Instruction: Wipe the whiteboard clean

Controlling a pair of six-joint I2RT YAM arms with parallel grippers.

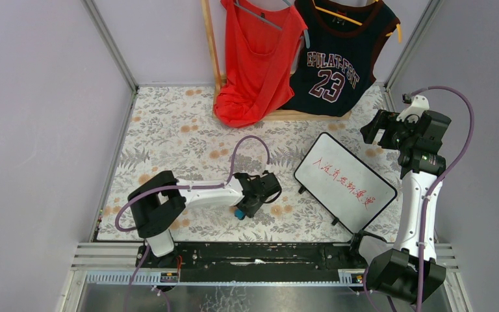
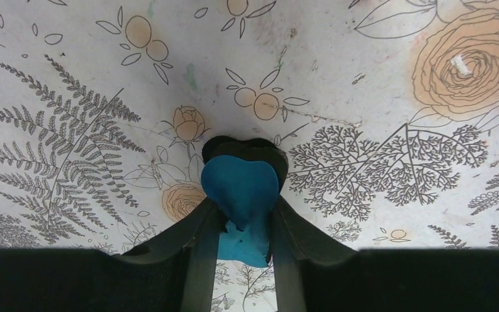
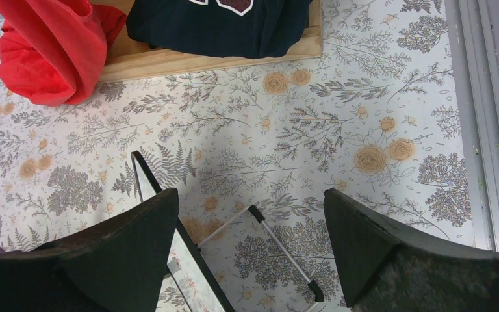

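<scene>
**Stage of the task and layout.** We judge the erasing not yet begun: the whiteboard (image 1: 344,183) carries its full line of red handwriting, with no wiped patch to be seen. What appears to be done is the fetching of the tool. The left hand (image 1: 245,203) sits low on the floral surface (image 1: 169,130), its two fingers (image 2: 198,247) pressed against either side of a blue eraser (image 2: 242,185) with a dark underside, so we read it as clenched on the eraser. We cannot tell whether the eraser is lifted or rests on the surface. Carrying it to the board and wiping away every stroke is left to do.

The whiteboard stands propped up at a tilt and set at a diagonal, to the right of the left hand and apart from it, with bare surface between them. The right hand (image 3: 250,208) hangs above the board's far right edge, jaws spread wide and grasping nothing; a corner of the board (image 3: 188,279) shows beneath it.
</scene>
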